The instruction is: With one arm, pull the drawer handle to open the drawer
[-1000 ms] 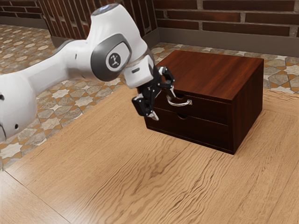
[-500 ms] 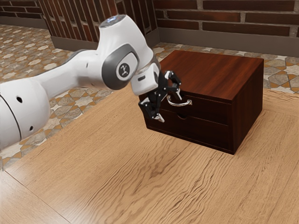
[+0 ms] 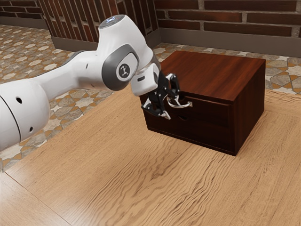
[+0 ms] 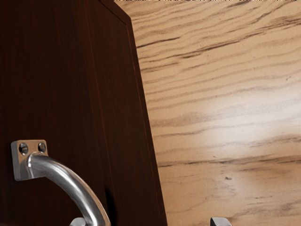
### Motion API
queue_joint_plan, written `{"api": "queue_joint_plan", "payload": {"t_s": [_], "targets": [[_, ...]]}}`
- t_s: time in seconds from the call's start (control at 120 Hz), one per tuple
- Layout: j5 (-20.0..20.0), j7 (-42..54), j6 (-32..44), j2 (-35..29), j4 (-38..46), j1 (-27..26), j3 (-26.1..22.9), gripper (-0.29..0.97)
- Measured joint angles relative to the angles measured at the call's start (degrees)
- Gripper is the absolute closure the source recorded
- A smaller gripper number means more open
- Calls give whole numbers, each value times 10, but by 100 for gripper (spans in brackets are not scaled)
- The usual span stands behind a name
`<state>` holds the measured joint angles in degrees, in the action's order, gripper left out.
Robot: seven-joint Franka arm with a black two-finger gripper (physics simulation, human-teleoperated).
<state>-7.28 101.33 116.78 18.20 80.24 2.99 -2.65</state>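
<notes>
A dark wooden cabinet [image 3: 214,75] stands on the table with two drawer fronts facing me. The top drawer [image 3: 211,111] stands slightly out from the cabinet and carries a curved metal handle [image 3: 182,104]. My black gripper [image 3: 170,100] is open right at the handle's end nearer the arm, one finger above it and one below. In the wrist view the handle [image 4: 61,176] arcs from its screwed mounting plate toward the gripper [image 4: 148,221], passing close by one fingertip [image 4: 77,221]; the other fingertip [image 4: 219,221] hangs over the table beside the cabinet.
The light wooden table [image 3: 141,179] spreads wide in front of and beside the cabinet. A patterned tile floor [image 3: 56,99] and a brick wall [image 3: 225,16] lie behind. The lower drawer [image 3: 197,132] has a small notch pull.
My hand has moved toward the exterior view's right and turned, bringing the open fingers from beside the cabinet's corner up to the handle's end. The drawer has come out slightly.
</notes>
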Motion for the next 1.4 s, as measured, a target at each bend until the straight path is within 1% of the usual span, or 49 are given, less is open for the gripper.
{"api": "queue_joint_plan", "payload": {"t_s": [0.092, 0.425, 0.708, 0.967, 1.133, 1.217, 1.267, 1.3, 1.35, 1.4], "targets": [[-1, -1, 0, -7, 6, -1, 1, 49], [-1, -8, 11, -68, 97, 0, 2, 58], [-2, -15, 37, -141, 188, -2, 2, 61], [-3, -23, 57, -205, 266, -3, 1, 61], [-3, -30, 68, -252, 317, -5, -1, 63], [-3, -34, 75, -294, 361, -15, -1, 62], [-3, -38, 78, -348, 407, -26, -1, 63], [-2, -42, 79, -398, 422, -55, -6, 62], [1, -48, 73, -470, 400, -89, -36, 53], [3, -55, 58, -502, 338, -102, -65, 42]]}}
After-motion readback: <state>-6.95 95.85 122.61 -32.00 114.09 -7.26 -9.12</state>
